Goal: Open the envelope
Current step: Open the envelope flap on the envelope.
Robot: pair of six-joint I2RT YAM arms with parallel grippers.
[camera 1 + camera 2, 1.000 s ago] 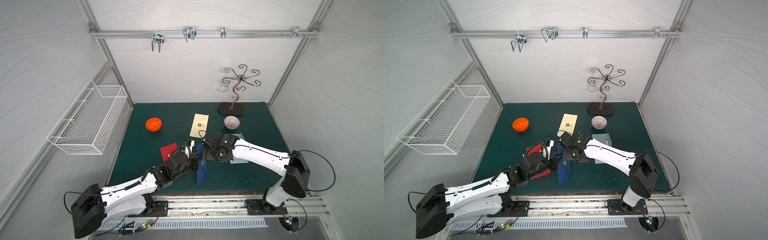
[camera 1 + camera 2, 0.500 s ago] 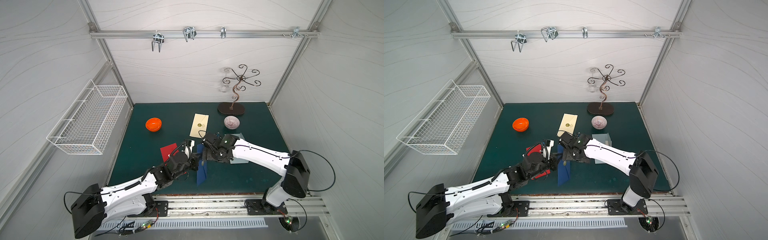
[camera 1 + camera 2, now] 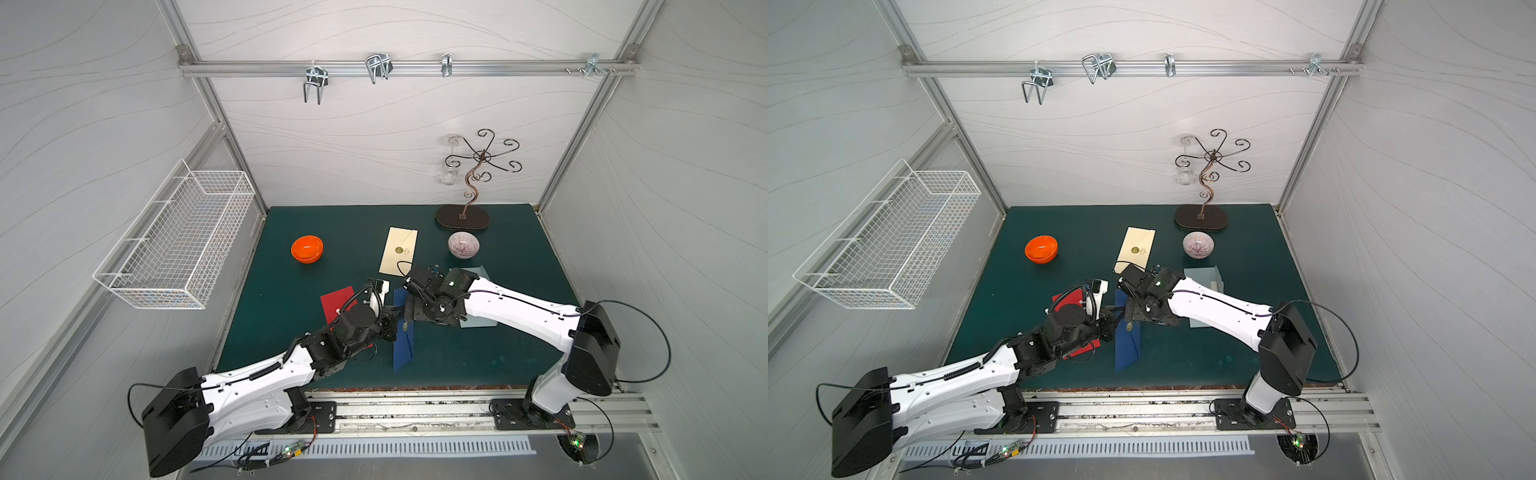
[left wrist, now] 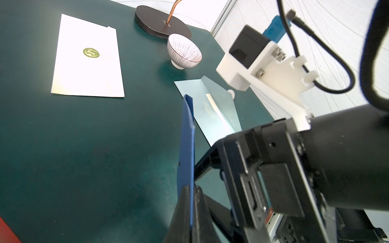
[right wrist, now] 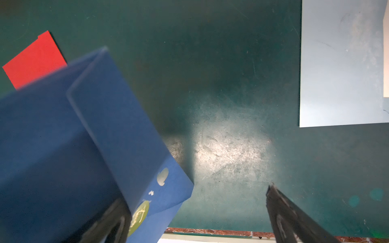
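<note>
We saw a green desk [image 3: 478,353] inside white walls [image 3: 374,145], blue envelope [image 3: 403,343] upright mid-desk, left hand [image 4: 190,189] clamped on its edge, right hand [image 5: 195,193] spread wide at its flap, nothing moved since earlier.

Left gripper [image 4: 191,190] pinched closed; right gripper [image 5: 195,195] spread wide.

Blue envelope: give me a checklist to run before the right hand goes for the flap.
1. Grip: left hand shut on blue envelope: ok.
2. Pose: envelope upright on edge: ok.
3. Readiness: right hand open: ok.
4. Access: seal faces the right hand, beside one finger: ok.
5. Progress: flap lifted off the seal: cannot tell.
</note>
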